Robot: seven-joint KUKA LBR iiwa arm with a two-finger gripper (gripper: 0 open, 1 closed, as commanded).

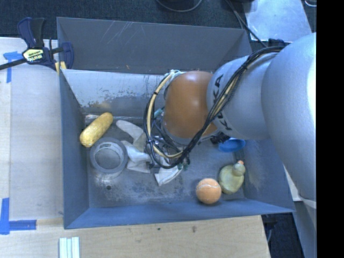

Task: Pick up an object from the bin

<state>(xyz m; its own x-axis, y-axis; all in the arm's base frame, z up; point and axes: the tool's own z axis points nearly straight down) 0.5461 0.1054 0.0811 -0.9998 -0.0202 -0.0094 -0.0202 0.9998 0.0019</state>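
A grey metal bin [75,160] seen from above, with the robot arm [269,90] reaching in from the right; its rounded orange cover [185,106] and a loop of dark cables [156,138] hang over the middle of the bin floor. The pincer [163,163] sits low beneath that cover, right over a small heap of white crumpled scraps [167,176] in the bin's centre; I cannot tell whether it is wide or narrow, nor whether it touches the scraps, since the cover and cables hide it.

To the left lie a yellow corn-cob-shaped thing [97,128] and, just below it, a clear round ring [108,157] beside the scraps; to the lower right an orange ball [208,191] rests next to a pale green pear-shaped thing [232,179]; a blue thing [232,144] peeks out under the arm.

By my reading the pick is at its reaching stage: the arm is down over the scraps, everything lies on the floor of the bin, nothing is raised; the closing and the lift remain.
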